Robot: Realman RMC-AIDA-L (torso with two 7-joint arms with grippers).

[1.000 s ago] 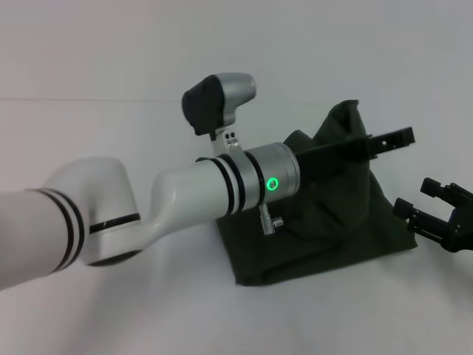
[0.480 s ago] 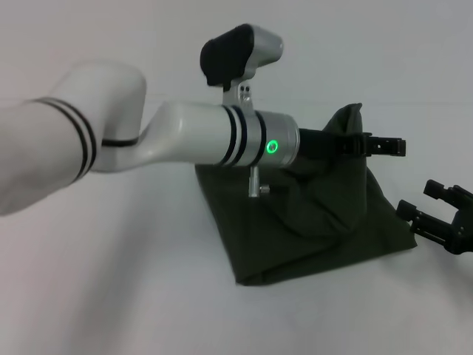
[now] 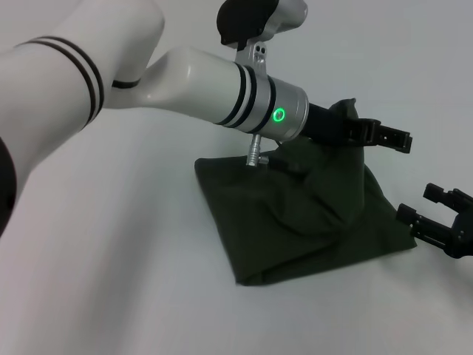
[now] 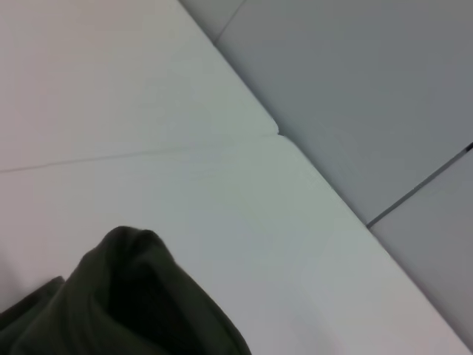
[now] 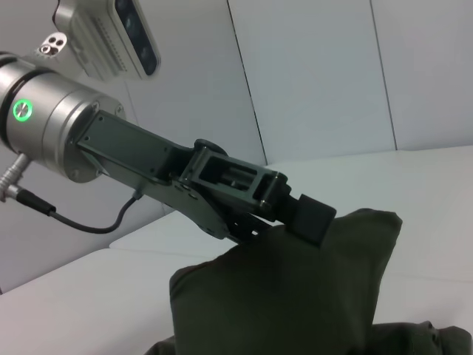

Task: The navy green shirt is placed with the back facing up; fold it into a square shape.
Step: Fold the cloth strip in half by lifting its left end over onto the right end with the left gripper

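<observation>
The navy green shirt (image 3: pixel 295 222) lies folded in a rough diamond on the white table, plain side up. Its far right part is pulled up into a peak (image 3: pixel 346 111). My left arm reaches across the shirt from the left, and my left gripper (image 3: pixel 392 138) is open at the raised cloth. The right wrist view shows the left gripper (image 5: pixel 299 214) at the peak of the shirt (image 5: pixel 295 296). In the left wrist view only a bunched fold of shirt (image 4: pixel 126 296) shows. My right gripper (image 3: pixel 427 207) hovers open by the shirt's right corner, holding nothing.
The white table (image 3: pixel 111 281) extends to the left and front of the shirt. In the left wrist view the table's far edge (image 4: pixel 325 192) runs diagonally, with grey wall panels beyond. My left forearm (image 3: pixel 207 74) hangs over the shirt's back left part.
My left arm's elbow and forearm have risen and swung up to the left, so the wrist now slopes downward. The left gripper stays at the shirt's raised peak. The right gripper barely moved.
</observation>
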